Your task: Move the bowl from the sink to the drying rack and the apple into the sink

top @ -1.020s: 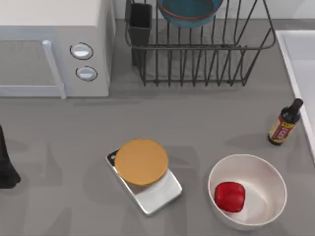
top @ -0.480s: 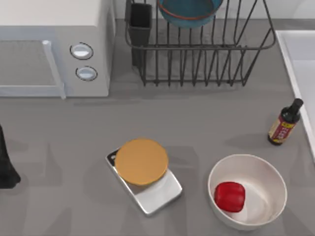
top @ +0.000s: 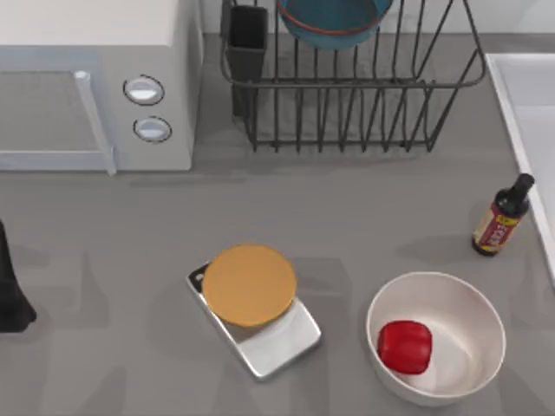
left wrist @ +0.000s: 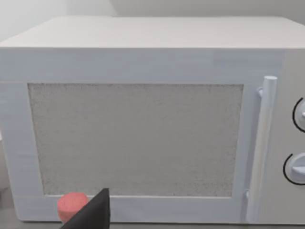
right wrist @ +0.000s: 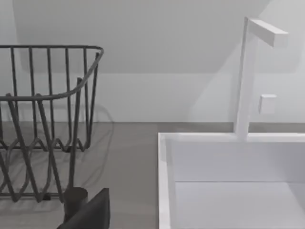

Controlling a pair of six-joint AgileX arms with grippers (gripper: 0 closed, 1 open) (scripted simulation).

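Round teal-blue bowl with thin orange-red rim (top: 333, 19) already sitting in the large dark wire drying rack (top: 347, 104), beside the black rectangular utensil cup (top: 247, 39). First half of task judged done.

Small glossy red blocky apple (top: 405, 347) resting inside the larger plain white bowl (top: 481, 321), lower right of table. Not yet in the pale whitish-grey sink with raised rim (top: 520, 104), which runs along the table's right edge, up and right of the white bowl. Dark brown sauce bottle with red label (top: 500, 217) standing between white bowl and sink, just beside the sink rim — likely obstacle on the carry path.

Key relation: apple on the right side, near the sink, well apart from the left arm. Right arm judged nearer and the obvious pick. Apple roughly as tall as wide, no clear long axis; top-down grasp into the white bowl probably needed.

Left arm (top: 10, 286) parked at the table's far left edge, wrist camera facing the white microwave (left wrist: 143, 119). Left gripper (left wrist: 93, 212): dark tip only, opening cannot be told, nothing visibly held. Right gripper (right wrist: 90, 212): same, dark tip only, cannot tell; wrist view looks toward rack, sink basin and white tap (right wrist: 248, 71).

Orange round disc on silver kitchen scale (top: 251, 286) mid-table, not involved.
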